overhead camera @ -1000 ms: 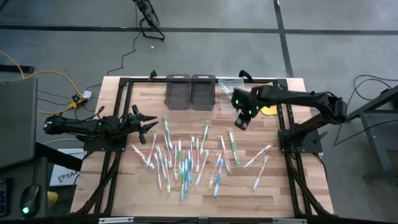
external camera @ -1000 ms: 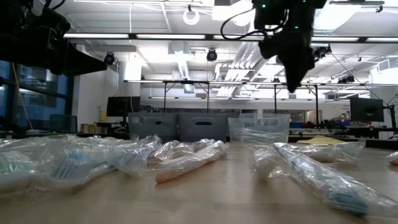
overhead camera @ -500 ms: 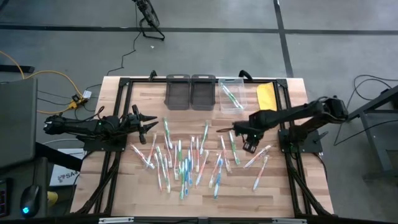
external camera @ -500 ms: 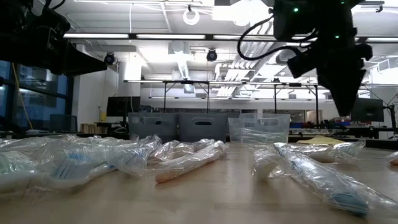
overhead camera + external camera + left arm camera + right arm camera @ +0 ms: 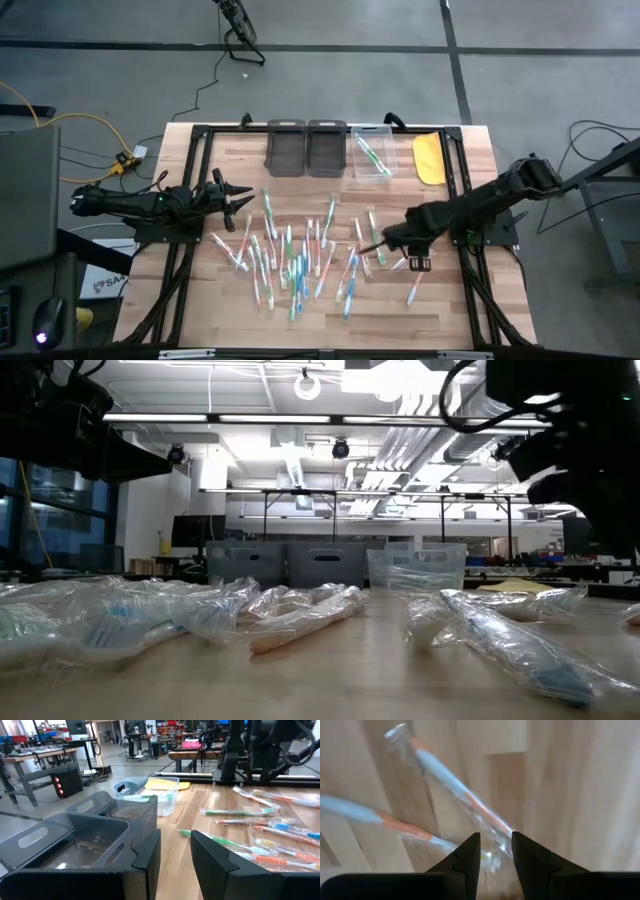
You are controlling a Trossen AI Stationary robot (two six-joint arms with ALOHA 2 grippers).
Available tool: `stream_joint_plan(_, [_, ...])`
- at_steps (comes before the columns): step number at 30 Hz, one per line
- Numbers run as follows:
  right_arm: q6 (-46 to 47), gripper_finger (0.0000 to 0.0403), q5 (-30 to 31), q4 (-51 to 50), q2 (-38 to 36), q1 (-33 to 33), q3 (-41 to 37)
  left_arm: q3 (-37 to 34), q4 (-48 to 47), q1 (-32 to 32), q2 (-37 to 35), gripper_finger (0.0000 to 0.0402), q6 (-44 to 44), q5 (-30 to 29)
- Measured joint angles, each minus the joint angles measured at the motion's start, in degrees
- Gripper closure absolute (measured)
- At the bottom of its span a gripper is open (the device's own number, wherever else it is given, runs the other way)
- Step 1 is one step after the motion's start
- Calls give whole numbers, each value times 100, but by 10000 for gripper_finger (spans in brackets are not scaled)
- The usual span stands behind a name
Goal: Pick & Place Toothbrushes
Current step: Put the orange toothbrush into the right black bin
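Note:
Many wrapped toothbrushes point(image 5: 300, 255) lie flat and scattered on the middle of the wooden table. One more toothbrush point(image 5: 370, 155) lies in the clear bin point(image 5: 385, 172) at the far side. My right gripper point(image 5: 419, 263) points down, open, just above the rightmost toothbrushes. Its wrist view shows two orange-and-blue toothbrushes point(image 5: 452, 782) in clear wrap below the open gripper point(image 5: 495, 845), which touches nothing. My left gripper point(image 5: 245, 200) waits open and level at the table's left edge; in its own view the gripper point(image 5: 175, 852) has nothing between its fingers.
Two empty grey bins point(image 5: 285, 147) point(image 5: 326, 147) stand at the far edge, left of the clear bin. A yellow flat object point(image 5: 429, 158) lies right of the clear bin. Black frame rails point(image 5: 462, 200) run along the table's left and right sides.
My right gripper has swung from beside the clear bin toward the table's near edge and come down over the rightmost toothbrushes, rolling about its own pointing line on the way. The toothbrushes on the table have stayed where they were.

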Motion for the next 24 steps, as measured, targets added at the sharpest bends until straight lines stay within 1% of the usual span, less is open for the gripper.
stream_joint_plan(4, [-400, 289, 69, 439, 2, 311, -259, 1, -48, -1, 0, 300, -30, 0])
stream_joint_plan(9, [-440, 274, 613, 710, 2, 551, -448, 2, -62, 0, 0, 300, -42, 0])
stream_joint_plan(10, [-452, 270, 648, 769, 2, 584, -481, 2, -63, 0, -1, 300, -42, 0])
stream_joint_plan(18, [-442, 237, 592, 1246, 2, 741, -762, 2, -66, -1, -1, 300, -44, 0])
stream_joint_plan(24, [-470, 244, 600, 1635, 108, 833, -953, 2, -66, 0, 0, 300, -44, 0])
